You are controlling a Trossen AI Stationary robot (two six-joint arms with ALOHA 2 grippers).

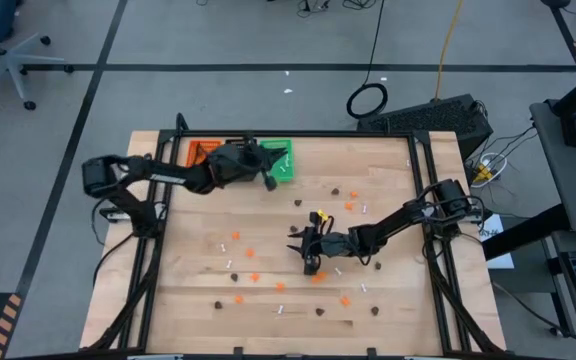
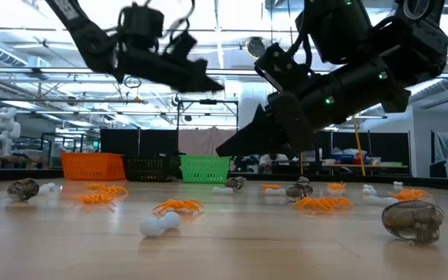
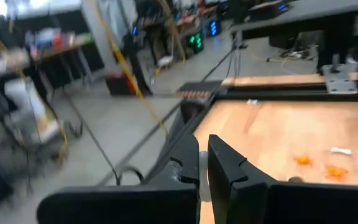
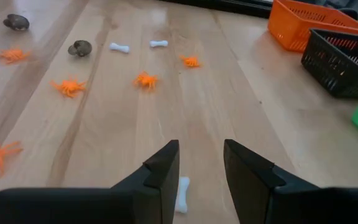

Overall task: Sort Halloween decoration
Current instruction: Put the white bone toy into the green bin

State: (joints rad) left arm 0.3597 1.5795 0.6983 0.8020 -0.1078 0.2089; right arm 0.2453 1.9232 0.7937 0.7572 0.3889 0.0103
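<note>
While left gripper [image 1: 271,183] hangs closed by green tray [image 1: 281,160] (white bone between its fingers); right gripper [image 4: 201,163] parted above white bone [image 4: 183,194]

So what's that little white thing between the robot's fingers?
It is a small white bone, like smooth plastic, with knobby ends. It lies flat on the wooden table, just under the right gripper, in the gap between its two dark open fingers. Nothing seems to grip it yet, and part of it is hidden.
</note>
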